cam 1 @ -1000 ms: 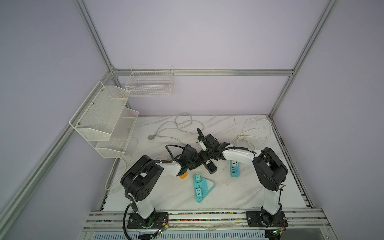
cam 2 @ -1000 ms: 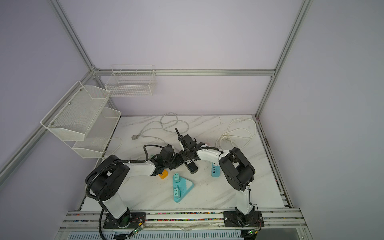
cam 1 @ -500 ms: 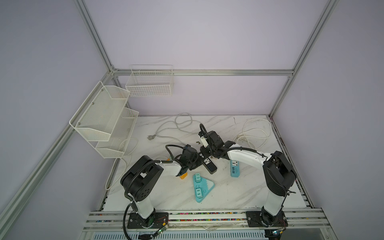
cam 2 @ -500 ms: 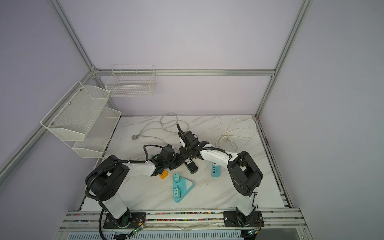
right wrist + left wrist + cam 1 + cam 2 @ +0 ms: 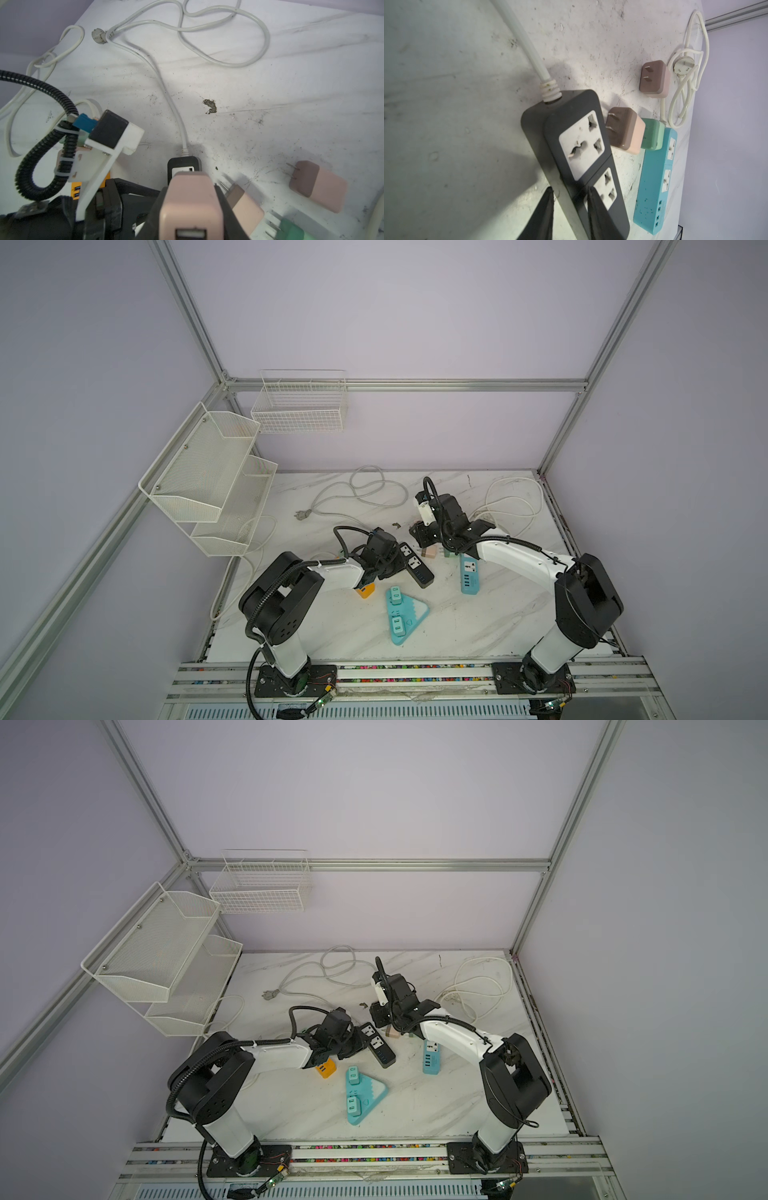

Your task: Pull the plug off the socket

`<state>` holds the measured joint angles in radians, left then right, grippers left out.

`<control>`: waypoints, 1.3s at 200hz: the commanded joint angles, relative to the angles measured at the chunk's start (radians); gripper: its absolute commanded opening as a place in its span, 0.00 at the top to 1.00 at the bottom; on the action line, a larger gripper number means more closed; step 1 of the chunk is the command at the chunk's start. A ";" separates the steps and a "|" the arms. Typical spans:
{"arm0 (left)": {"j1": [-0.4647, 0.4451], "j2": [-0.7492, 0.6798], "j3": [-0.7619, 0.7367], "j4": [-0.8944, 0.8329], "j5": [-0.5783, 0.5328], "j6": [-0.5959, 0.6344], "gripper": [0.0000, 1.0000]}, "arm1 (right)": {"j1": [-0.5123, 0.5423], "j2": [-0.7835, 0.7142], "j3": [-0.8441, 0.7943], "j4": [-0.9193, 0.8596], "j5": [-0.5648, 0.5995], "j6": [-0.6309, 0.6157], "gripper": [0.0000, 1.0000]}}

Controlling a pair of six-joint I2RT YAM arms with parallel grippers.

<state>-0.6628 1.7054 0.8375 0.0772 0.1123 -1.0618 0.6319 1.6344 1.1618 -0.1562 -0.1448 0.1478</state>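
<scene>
The black socket strip (image 5: 583,149) lies on the marble table, both white outlets empty; in both top views it sits mid-table (image 5: 415,566) (image 5: 380,1046). My left gripper (image 5: 571,194) is shut on the strip's long edge, one finger on each side of its wall. My right gripper (image 5: 191,209) is shut on a pink plug (image 5: 190,199), held above the table just past the strip's cable end (image 5: 184,166). In a top view the right gripper (image 5: 420,531) hovers behind and right of the strip.
Two pink-and-brown plugs (image 5: 625,131) (image 5: 654,79) and a green plug (image 5: 652,135) lie loose beside a blue strip (image 5: 469,576). An orange adapter (image 5: 365,591) and a teal triangular strip (image 5: 403,614) lie in front. White cables (image 5: 365,493) coil at the back. Wire shelves (image 5: 216,477) hang left.
My right gripper has drawn back and to the right, away from the black strip, with the pink plug in it. The left gripper has stayed on the strip.
</scene>
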 commanded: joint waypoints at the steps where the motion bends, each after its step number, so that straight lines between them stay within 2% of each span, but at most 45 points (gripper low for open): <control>1: -0.006 -0.079 0.087 -0.058 -0.031 0.057 0.69 | -0.051 -0.052 -0.050 0.086 -0.073 0.118 0.83; 47: -0.006 -0.177 0.054 -0.077 -0.070 0.074 0.67 | -0.095 -0.085 -0.124 0.179 -0.053 0.238 0.83; 68: -0.005 -0.227 0.024 -0.082 -0.089 0.075 0.65 | -0.108 -0.076 -0.152 0.244 -0.089 0.285 0.83; 142: -0.004 -0.409 -0.073 -0.125 -0.149 0.117 0.57 | -0.163 0.056 -0.143 0.371 -0.175 0.404 0.83; 186: -0.004 -0.444 -0.097 -0.145 -0.156 0.129 0.52 | -0.180 0.153 -0.120 0.451 -0.220 0.439 0.83; 260: -0.003 -0.450 -0.113 -0.160 -0.156 0.138 0.45 | -0.193 0.302 -0.043 0.480 -0.207 0.457 0.82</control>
<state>-0.6643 1.2808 0.7712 -0.0937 -0.0315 -0.9463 0.4469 1.9041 1.0748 0.2745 -0.3462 0.5835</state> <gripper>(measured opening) 0.537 0.307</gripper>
